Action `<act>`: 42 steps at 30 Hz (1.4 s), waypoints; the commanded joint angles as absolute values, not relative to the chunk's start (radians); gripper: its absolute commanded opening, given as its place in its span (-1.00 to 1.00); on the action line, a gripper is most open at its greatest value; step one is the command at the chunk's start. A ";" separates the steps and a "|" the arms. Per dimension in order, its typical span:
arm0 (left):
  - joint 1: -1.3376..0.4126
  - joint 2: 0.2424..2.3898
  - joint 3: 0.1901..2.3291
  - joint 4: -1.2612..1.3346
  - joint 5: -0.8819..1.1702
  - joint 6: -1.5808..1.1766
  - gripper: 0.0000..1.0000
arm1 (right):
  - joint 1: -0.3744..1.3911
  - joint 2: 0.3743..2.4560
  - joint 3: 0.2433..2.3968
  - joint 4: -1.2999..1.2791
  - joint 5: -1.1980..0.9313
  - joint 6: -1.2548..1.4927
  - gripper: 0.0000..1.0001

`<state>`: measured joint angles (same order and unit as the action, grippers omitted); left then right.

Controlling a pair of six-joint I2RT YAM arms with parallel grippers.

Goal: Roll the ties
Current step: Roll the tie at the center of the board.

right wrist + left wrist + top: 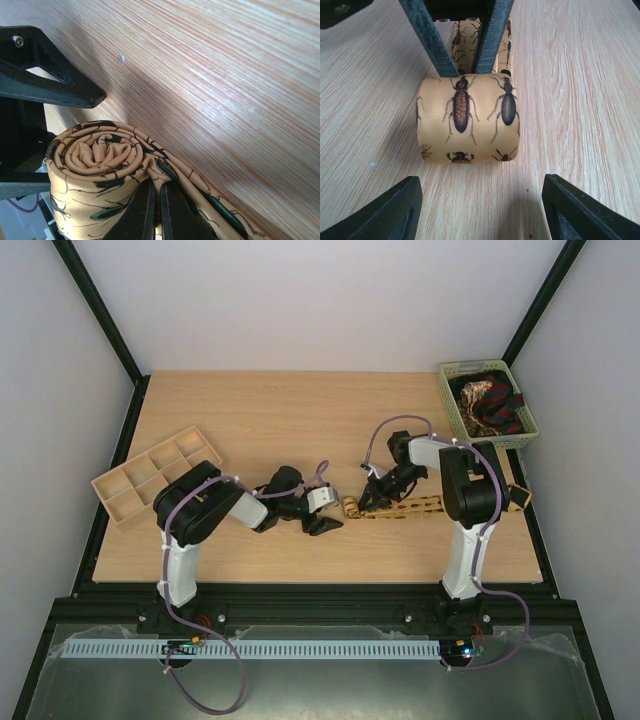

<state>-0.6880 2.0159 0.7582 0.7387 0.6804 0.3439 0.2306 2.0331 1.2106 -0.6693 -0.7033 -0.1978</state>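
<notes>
Where the tan-yellow fabric necktie printed with dark beetles lies on the light wooden desk, its rolled end sits near the middle, toward the near edge. The left pincer stands wide, just short of the roll, not touching. The right pincer is closed, tips pressing the flat strip right behind the roll.

A pale wooden table fills the booth. A tan divided tray sits askew at its left edge, one end poking out past that edge, and a light green slotted basket is tucked into the far right corner. Below the table's near edge a long white slotted strip runs from left to right, and black frame posts slant up against plain white walls.
</notes>
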 commanded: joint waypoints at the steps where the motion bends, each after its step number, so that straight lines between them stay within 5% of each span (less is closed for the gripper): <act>1: -0.690 2.038 0.788 0.794 0.676 0.225 0.36 | 0.245 2.095 1.148 -0.612 -0.560 -0.196 -0.97; 8: -0.708 2.082 0.857 0.815 0.707 0.190 0.32 | 0.243 2.094 1.135 -0.600 -0.553 -0.193 -0.97; 15: -0.742 2.092 0.891 0.833 0.721 0.188 -0.14 | 0.244 2.098 1.137 -0.596 -0.556 -0.186 -0.97; 28: -0.778 2.204 0.942 0.633 0.544 0.333 -0.08 | 0.243 2.091 1.139 -0.606 -0.576 -0.188 -0.97; 33: -0.774 2.216 0.933 0.563 0.494 0.374 -0.20 | 0.244 2.086 1.138 -0.613 -0.590 -0.191 -0.97; 42: -0.756 2.172 0.901 0.413 0.468 0.431 -0.34 | 0.179 2.019 1.253 -0.808 -0.675 -0.252 -0.54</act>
<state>-0.7712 2.1319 0.9489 0.6895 0.5686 0.3729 0.2165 2.0232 1.2087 -0.6754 -0.7364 -0.2001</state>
